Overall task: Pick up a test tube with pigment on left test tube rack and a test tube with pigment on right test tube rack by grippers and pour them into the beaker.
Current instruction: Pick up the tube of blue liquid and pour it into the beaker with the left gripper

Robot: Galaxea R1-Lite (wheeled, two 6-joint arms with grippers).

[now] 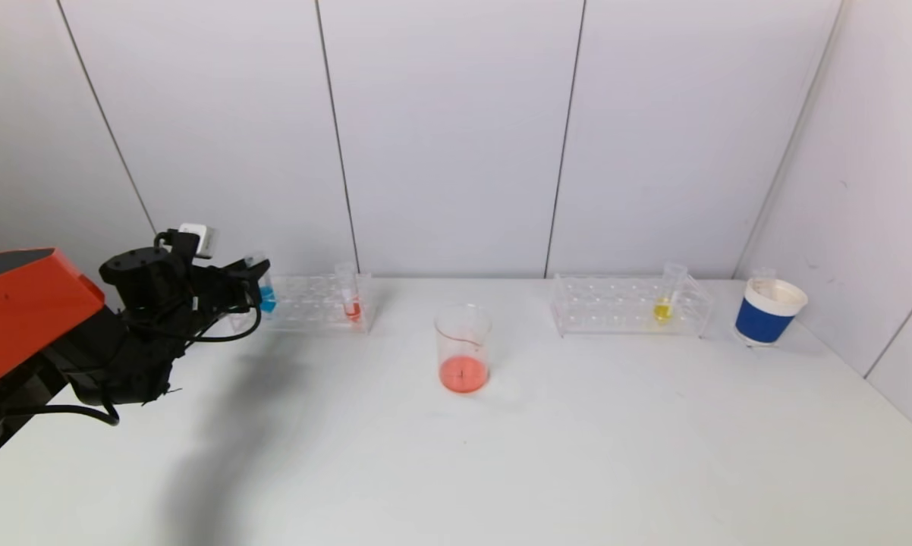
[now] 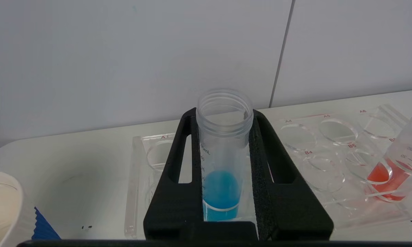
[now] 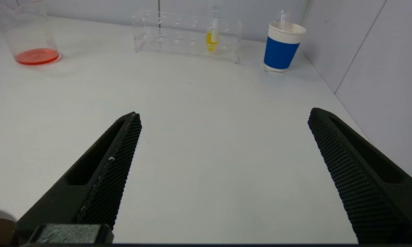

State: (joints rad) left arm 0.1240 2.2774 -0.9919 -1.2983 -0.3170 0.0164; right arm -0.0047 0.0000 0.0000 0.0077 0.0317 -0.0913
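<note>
Left pincer (image 2: 225,178): clenched on the blue-pigment tube (image 2: 223,161), upright at the left rack (image 1: 312,303).
Right pincer (image 3: 223,171): spread wide above the bench (image 3: 206,113).
Yellow tube (image 1: 665,299): in the right rack (image 1: 630,307).
Beaker (image 1: 463,349): between racks, red liquid inside.

The right gripper (image 3: 223,144) is seen with its jaws spread wide above the bare white surface (image 3: 199,113). Beyond them a clear rack (image 3: 178,36) holds a yellow tube (image 3: 211,39); a blue cup (image 3: 281,48) stands just beside the rack, and a beaker (image 3: 31,37) with red liquid stands well apart from the rack.
</note>
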